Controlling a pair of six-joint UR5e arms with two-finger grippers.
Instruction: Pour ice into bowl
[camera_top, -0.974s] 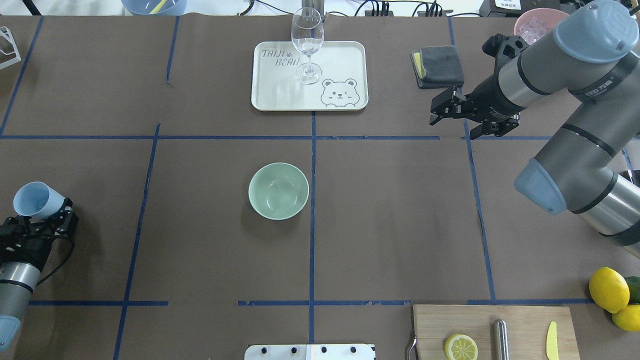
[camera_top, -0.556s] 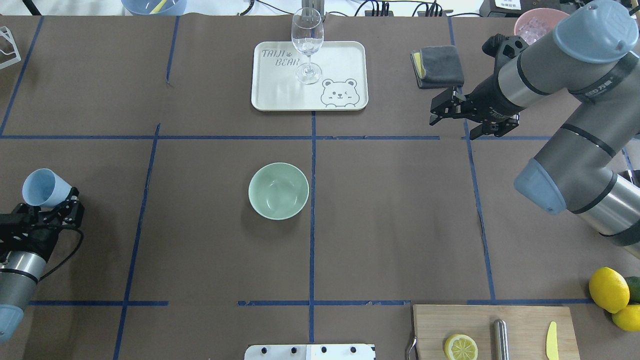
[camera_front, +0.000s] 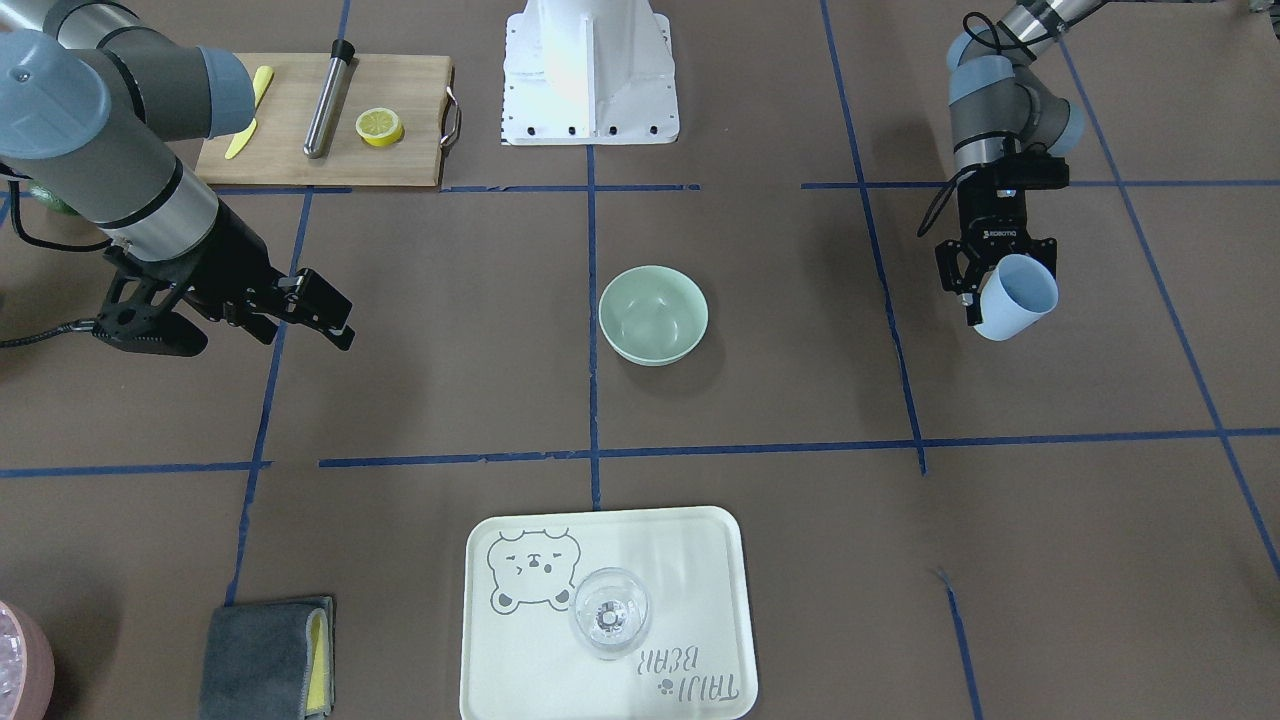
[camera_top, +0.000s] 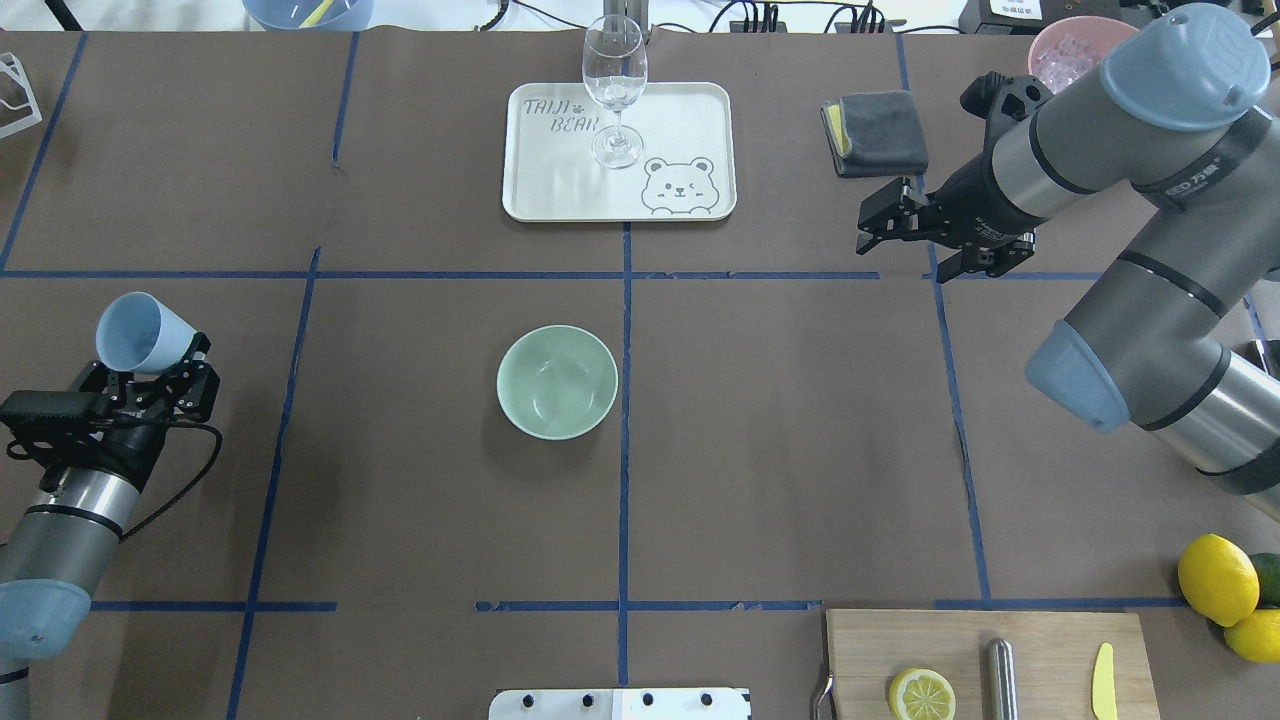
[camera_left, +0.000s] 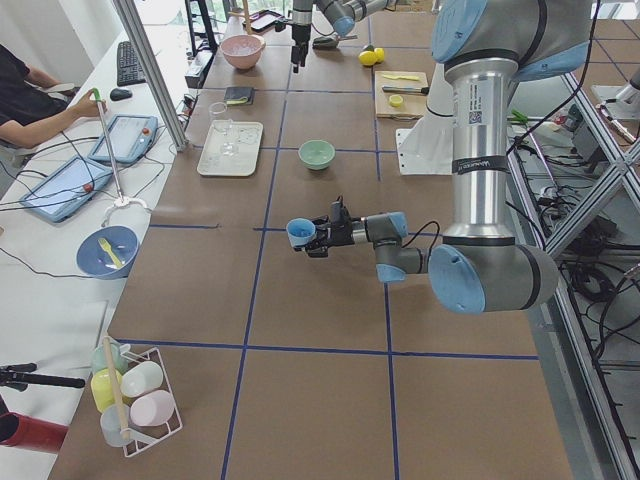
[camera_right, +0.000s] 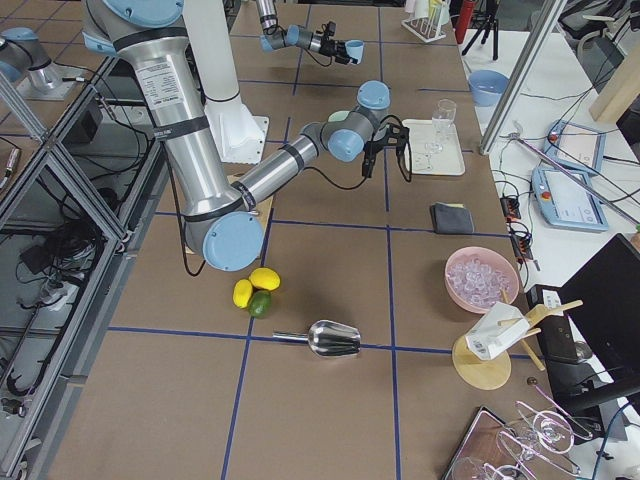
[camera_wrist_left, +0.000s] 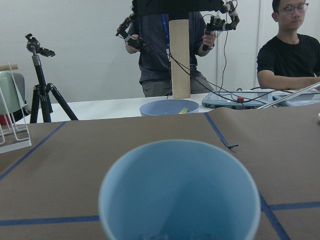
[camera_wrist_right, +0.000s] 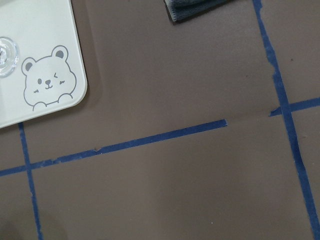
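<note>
The pale mint-green bowl stands empty at the table's middle, also in the front-facing view. My left gripper is shut on a light blue cup and holds it tilted above the table, far to the left of the bowl. In the left wrist view the cup fills the foreground. My right gripper is open and empty above the tape lines at the back right.
A pink container of ice sits at the back right, beside a grey cloth. A bear tray carries a wine glass. A cutting board with a lemon half, and lemons, lie front right.
My left arm has carried the blue cup forward and to the right, towards the bowl's side. The right arm has barely shifted. The bowl has not moved.
</note>
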